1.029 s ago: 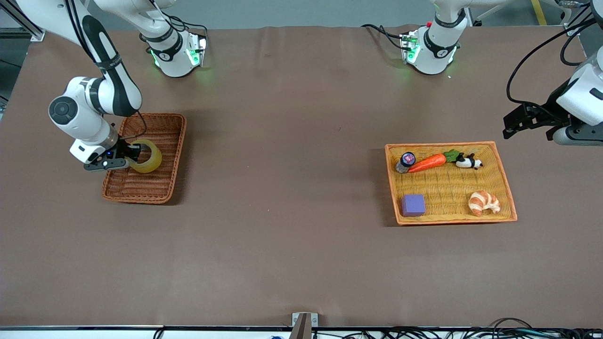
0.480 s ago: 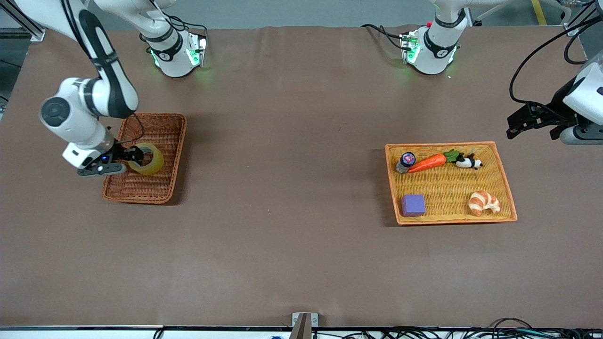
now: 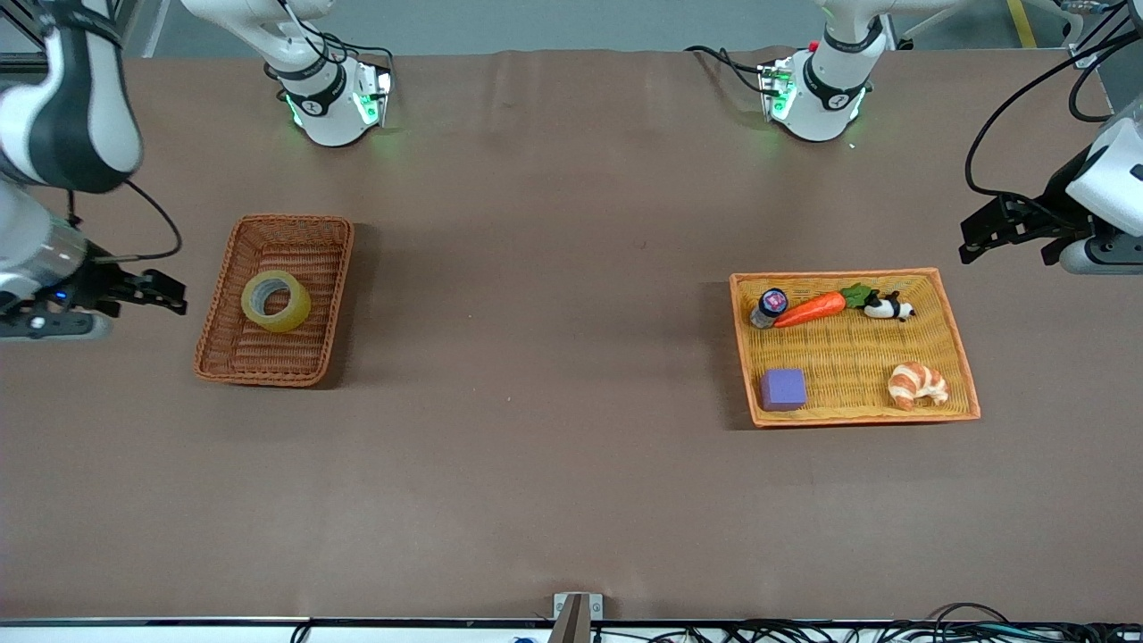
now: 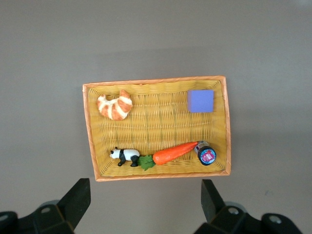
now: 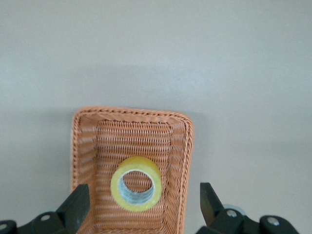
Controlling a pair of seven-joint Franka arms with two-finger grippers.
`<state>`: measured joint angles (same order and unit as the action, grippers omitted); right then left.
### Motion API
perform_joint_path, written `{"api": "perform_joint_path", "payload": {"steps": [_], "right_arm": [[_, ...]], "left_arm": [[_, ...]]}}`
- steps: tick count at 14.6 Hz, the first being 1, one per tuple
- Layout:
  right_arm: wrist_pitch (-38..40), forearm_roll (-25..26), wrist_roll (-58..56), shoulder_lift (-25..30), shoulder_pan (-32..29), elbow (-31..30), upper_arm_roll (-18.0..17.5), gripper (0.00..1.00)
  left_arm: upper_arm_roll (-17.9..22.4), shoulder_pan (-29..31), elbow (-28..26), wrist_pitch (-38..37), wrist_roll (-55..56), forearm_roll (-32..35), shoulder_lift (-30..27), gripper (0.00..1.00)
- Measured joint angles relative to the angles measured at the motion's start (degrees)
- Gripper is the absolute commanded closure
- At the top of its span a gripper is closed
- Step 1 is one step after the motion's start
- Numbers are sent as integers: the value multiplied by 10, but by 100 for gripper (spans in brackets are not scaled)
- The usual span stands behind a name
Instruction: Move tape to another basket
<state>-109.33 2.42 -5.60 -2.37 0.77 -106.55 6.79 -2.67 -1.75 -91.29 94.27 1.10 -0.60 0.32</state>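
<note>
Brown table (image 3: 554, 357), tape (image 3: 276, 301) flat in basket (image 3: 234, 357), both grippers apart.

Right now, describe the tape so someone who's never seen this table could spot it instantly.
Find the darker reddish-brown wicker basket at the right arm's end of the table. The tape lies flat inside it, near the middle and the only thing in it. It is a translucent yellowish ring with a grey core, unlike the croissant, carrot and purple block in the orange-yellow tray.
</note>
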Motion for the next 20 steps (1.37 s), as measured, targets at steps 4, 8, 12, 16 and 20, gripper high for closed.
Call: {"api": "perform_joint_path", "payload": {"steps": [4, 8, 12, 16, 20], "right_arm": [[114, 0, 30, 1, 12, 138, -16, 0], [240, -4, 30, 7, 12, 236, -16, 0], [261, -14, 30, 16, 12, 239, -16, 0], [242, -14, 30, 16, 12, 228, -14, 0], [241, -14, 30, 16, 12, 228, -14, 0]], "left_arm": [[1, 0, 0, -3, -4, -5, 0, 0], [1, 0, 0, -18, -3, -5, -1, 0], [2, 0, 1, -22, -3, -3, -8, 0], [1, 0, 1, -22, -2, 7, -9, 0], [1, 0, 1, -22, -2, 7, -9, 0]]}}
